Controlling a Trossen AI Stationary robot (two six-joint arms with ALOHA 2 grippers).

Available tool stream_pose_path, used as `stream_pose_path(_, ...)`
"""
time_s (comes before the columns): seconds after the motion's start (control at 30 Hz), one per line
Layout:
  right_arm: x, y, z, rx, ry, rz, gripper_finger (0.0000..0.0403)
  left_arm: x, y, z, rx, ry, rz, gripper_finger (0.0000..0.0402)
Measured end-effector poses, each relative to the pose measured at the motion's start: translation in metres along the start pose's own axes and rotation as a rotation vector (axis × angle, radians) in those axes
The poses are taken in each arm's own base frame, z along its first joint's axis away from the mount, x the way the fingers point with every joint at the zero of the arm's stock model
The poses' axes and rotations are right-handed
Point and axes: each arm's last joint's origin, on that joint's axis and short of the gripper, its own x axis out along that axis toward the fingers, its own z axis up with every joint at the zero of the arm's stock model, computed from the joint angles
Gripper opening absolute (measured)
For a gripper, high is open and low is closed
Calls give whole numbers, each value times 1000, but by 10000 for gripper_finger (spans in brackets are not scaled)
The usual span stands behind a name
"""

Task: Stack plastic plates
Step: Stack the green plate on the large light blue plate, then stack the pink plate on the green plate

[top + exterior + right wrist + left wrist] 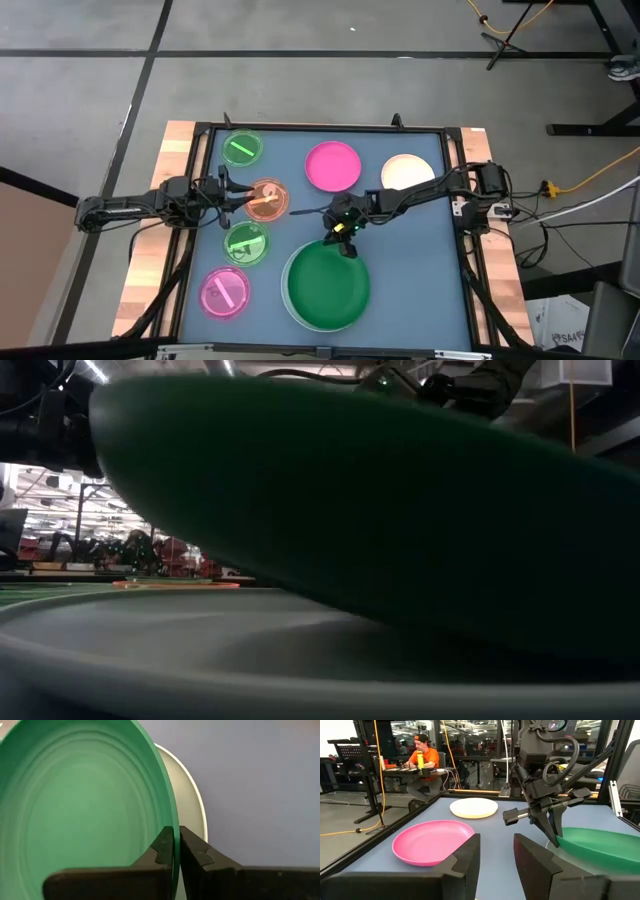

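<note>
Right gripper (174, 851) pinches the dark green plate (327, 285) by its rim at lower centre over the white plate (192, 800); an early release could land it off-centre.

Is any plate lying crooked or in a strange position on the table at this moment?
Yes. The dark green plate is tilted, not flat: the right gripper pinches its rim above the white plate, and the low view shows it slanting over it. It also sits off-centre, leaving a white crescent uncovered. The other plates lie flat.
</note>
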Motion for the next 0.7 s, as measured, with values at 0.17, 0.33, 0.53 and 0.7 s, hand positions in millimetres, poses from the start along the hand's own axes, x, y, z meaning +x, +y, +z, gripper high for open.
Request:
stream_pose_path(0.17,0,-1,0,0,-1,-16,34,0,0,0,0,0,0,111)
stream_pose_path(0.33,0,-1,0,0,-2,-18,57,0,0,0,0,0,0,111)
stream_pose_path(0.53,0,-1,0,0,-2,-18,85,0,0,0,0,0,0,111)
stream_pose_path(0.7,0,-1,0,0,-2,-18,107,0,0,0,0,0,0,111)
